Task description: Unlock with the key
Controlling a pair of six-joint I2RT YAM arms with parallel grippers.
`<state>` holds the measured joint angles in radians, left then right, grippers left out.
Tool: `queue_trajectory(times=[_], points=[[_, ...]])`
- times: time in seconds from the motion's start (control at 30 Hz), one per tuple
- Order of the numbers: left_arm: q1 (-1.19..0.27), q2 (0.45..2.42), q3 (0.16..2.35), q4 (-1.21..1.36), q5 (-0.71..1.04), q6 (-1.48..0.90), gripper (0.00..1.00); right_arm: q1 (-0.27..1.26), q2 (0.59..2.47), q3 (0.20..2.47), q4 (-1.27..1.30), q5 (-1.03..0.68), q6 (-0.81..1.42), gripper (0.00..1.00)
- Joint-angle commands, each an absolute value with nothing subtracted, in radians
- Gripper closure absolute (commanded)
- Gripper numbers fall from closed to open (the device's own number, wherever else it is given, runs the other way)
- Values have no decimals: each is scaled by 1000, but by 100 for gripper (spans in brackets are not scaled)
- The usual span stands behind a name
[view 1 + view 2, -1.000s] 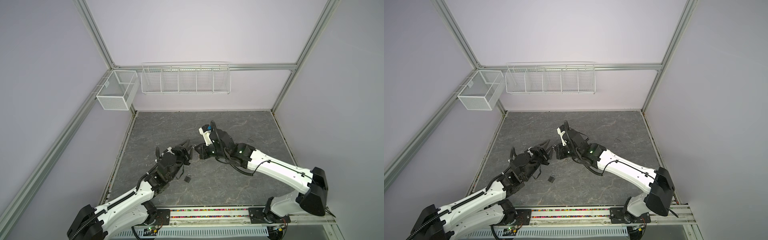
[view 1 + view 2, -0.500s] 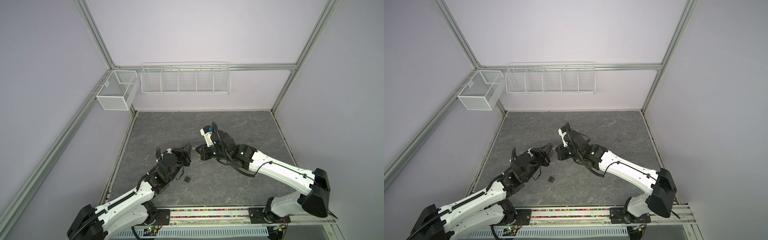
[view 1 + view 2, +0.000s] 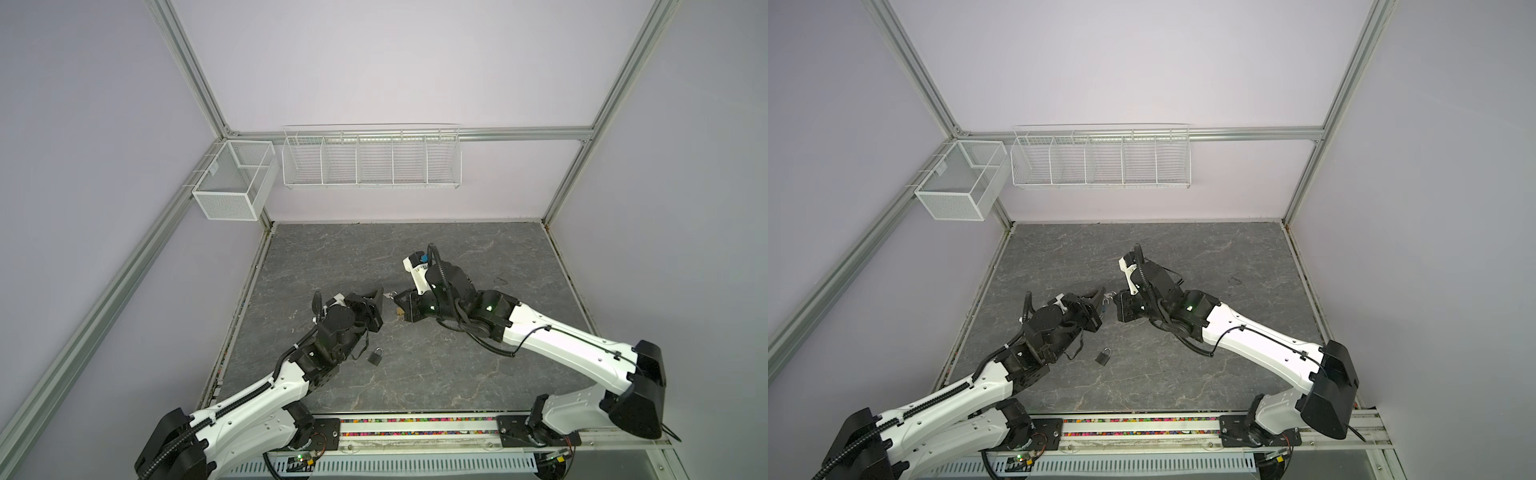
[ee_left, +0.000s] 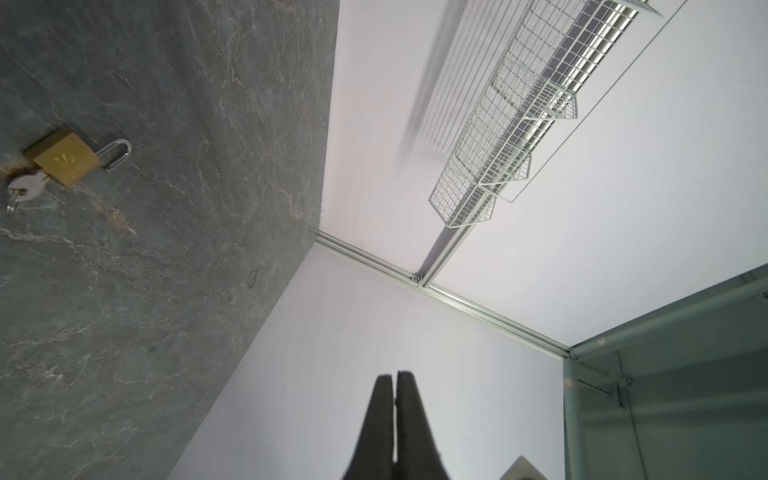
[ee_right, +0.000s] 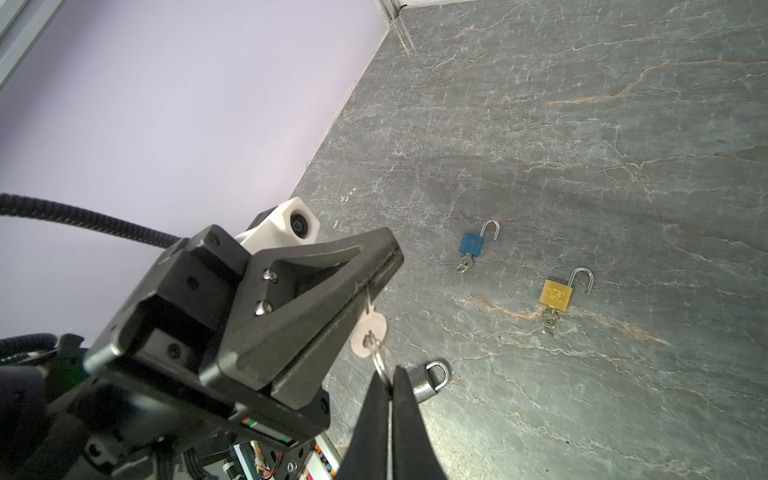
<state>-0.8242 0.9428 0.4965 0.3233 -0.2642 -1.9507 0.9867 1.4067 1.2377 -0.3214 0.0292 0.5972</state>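
A silver key hangs in the air between my two grippers. In the right wrist view my left gripper is shut on the key's blade. My right gripper is shut on the key's ring. In both top views the two grippers meet tip to tip above the middle of the floor, left gripper and right gripper. A dark grey padlock with its shackle closed lies on the floor near my left arm and also shows in the right wrist view. In the left wrist view the fingertips are pressed together.
A blue padlock and a gold padlock lie on the stone floor with shackles open and keys in them. White wire baskets hang on the back wall, and a mesh box hangs at the back left corner.
My left gripper was open a second ago and has closed on the key's blade. The right gripper has stayed shut on the ring and shifted slightly to the right.
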Motion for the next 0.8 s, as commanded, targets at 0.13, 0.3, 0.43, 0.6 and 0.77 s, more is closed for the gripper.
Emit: queue_trajectory(times=[0.13, 0.3, 0.43, 0.6, 0.77], points=[[-827, 943, 567, 324, -259, -1859, 100, 993, 1367, 1216, -320, 37, 574, 93], [-815, 971, 596, 405, -232, -1725, 100, 986, 1347, 1222, -360, 46, 570, 82], [-811, 989, 636, 374, -207, -1629, 100, 968, 1301, 1195, -343, 3, 565, 54], [-800, 994, 699, 298, -179, -1419, 100, 914, 1241, 1191, -388, -109, 554, 45], [-786, 1023, 802, 251, -87, -1129, 100, 830, 1183, 1168, -401, -253, 559, 35]])
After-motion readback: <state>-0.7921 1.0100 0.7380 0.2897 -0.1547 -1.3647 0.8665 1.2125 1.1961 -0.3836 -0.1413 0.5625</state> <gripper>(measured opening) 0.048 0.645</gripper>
